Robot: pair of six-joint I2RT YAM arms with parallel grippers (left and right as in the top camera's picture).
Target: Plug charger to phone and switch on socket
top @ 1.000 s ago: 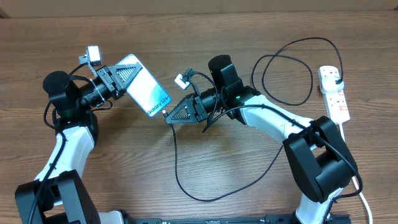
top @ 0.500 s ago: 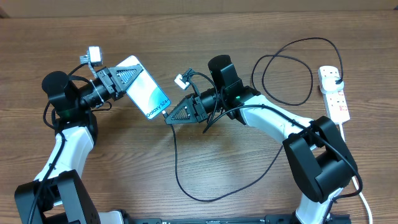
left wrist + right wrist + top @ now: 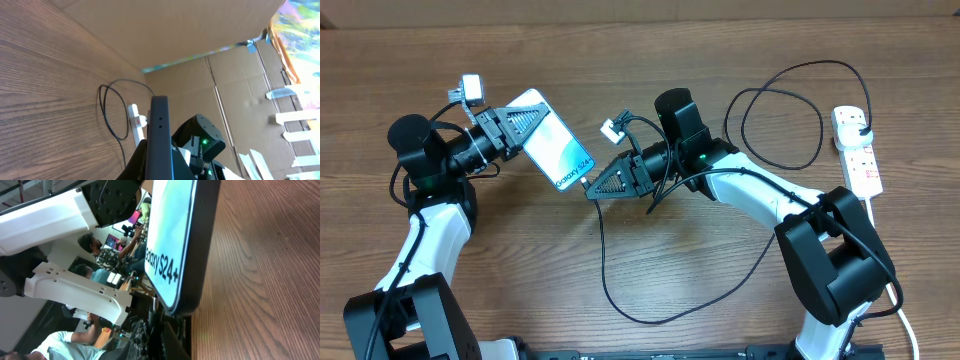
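left arm (image 3: pixel 430 215): elbow bent, wrist aimed toward the right arm | left gripper (image 3: pixel 532 120): clamped on the phone (image 3: pixel 565 150) | right arm (image 3: pixel 760 195): reaching left | right gripper (image 3: pixel 594 188): closed, apparently pinching the charger (image 3: pixel 601 250)

Phone (image 3: pixel 172 245) cut off, right wrist view

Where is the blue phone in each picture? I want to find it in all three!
Overhead: the phone is up and left of the middle, tilted, screen up.
Left wrist: it is seen edge-on, a dark strip rising from the bottom middle.
Right wrist: it is big, at the top middle, with "Galaxy S24+" on the screen.
Shared landmark: the wooden table shows in all three.
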